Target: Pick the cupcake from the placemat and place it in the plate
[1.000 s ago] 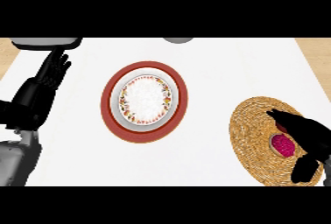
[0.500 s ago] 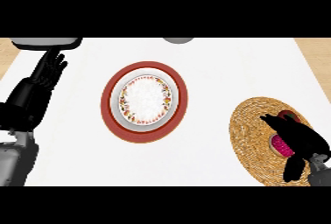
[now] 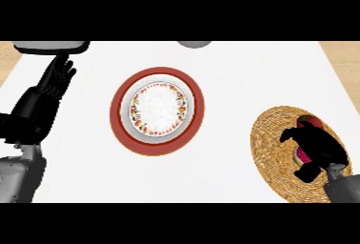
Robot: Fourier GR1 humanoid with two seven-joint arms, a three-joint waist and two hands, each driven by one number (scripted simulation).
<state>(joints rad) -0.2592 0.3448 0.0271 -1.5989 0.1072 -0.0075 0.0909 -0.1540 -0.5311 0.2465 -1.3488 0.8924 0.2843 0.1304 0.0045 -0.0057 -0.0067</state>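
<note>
Mostly hidden: the cupcake (image 3: 303,153), only a sliver of pink showing under the right hand (image 3: 320,145), on the woven placemat (image 3: 271,143) at about four o'clock from the counter's middle. Curled down over that pink sliver, the right hand's dark fingers and thumb closing round it from above; how much of it is grasped cannot be made out. Cut off at the lower right, the grey right forearm (image 3: 345,188), which also covers the placemat's five o'clock rim. Placemat's right side close to the counter's right edge.

Near the middle, slightly toward ten o'clock: the plate (image 3: 135,121), white with a flowered ring, resting on a wider red round mat (image 3: 121,136). Nothing on the plate's face. Well apart from the placemat, with a bare white strip of counter (image 3: 225,86) between them, running from twelve o'clock down to six.

At nine o'clock, along the left edge: the left hand (image 3: 56,81), fingers straight and pointing up toward eleven o'clock, open and at rest, holding nothing. Its forearm cut off at the lower left corner. Near the plate's mat but not touching it.

At the top edge, two things only partly seen: a pale boxy shape (image 3: 53,46) at eleven o'clock, just above the left fingertips, and a grey rounded shape (image 3: 195,44) at twelve. What they are cannot be told.
</note>
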